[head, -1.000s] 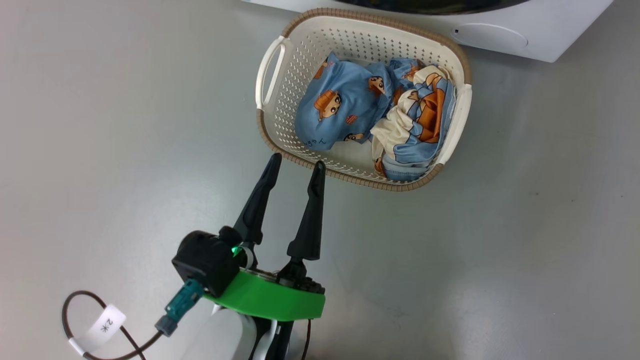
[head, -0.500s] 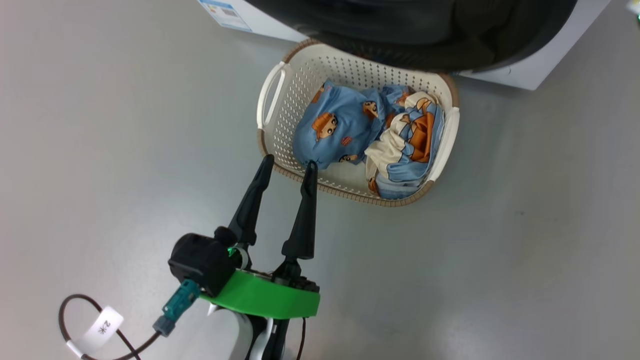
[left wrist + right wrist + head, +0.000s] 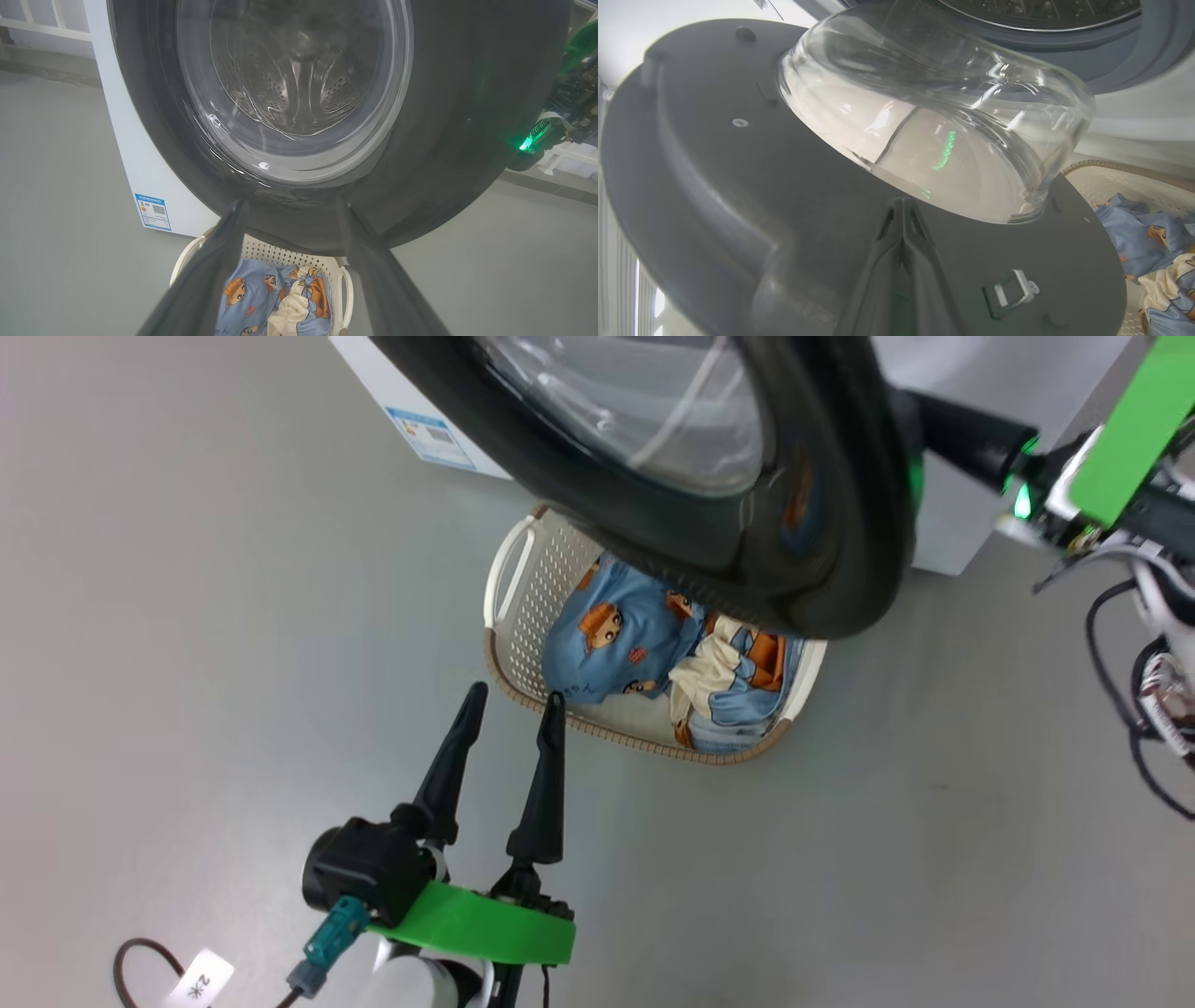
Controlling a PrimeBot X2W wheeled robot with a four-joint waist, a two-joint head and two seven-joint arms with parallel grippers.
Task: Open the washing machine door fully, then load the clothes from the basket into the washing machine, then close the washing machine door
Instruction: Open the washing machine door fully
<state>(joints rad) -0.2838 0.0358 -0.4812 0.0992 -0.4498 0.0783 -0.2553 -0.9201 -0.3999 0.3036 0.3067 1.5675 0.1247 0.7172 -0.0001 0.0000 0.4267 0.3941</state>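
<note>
So the basket (image 3: 546,583) sits on the floor (image 3: 187,663) right in front of the washing machine (image 3: 401,392) with the clothes (image 3: 616,644) in it, the washing machine door (image 3: 840,523) swung out over its far end, the left gripper (image 3: 515,693) just by its near rim, the right gripper (image 3: 903,210) at the door's inner side.
</note>
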